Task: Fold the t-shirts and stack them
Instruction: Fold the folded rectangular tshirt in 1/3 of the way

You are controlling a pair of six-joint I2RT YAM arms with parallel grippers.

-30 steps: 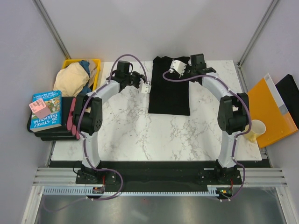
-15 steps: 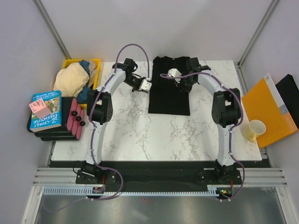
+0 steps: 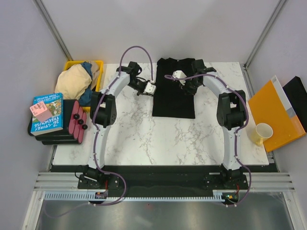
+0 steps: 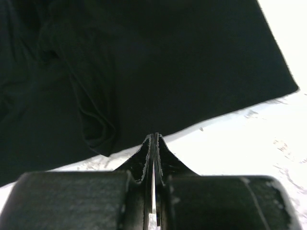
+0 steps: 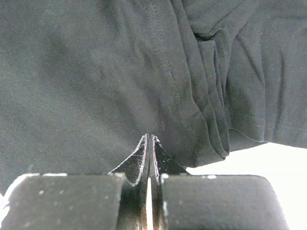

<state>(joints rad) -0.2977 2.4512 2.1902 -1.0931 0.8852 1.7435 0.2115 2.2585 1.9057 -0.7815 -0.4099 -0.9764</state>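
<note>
You had both arms arched out to the far side of the table. Left gripper sat clenched at the left edge of the black t-shirt. Right gripper was clenched over its far right part. No cloth was visibly pinched in either. The black t-shirt lay folded lengthwise at far centre. Beige t-shirt and blue t-shirt were bunched in the yellow bin, far left.
</note>
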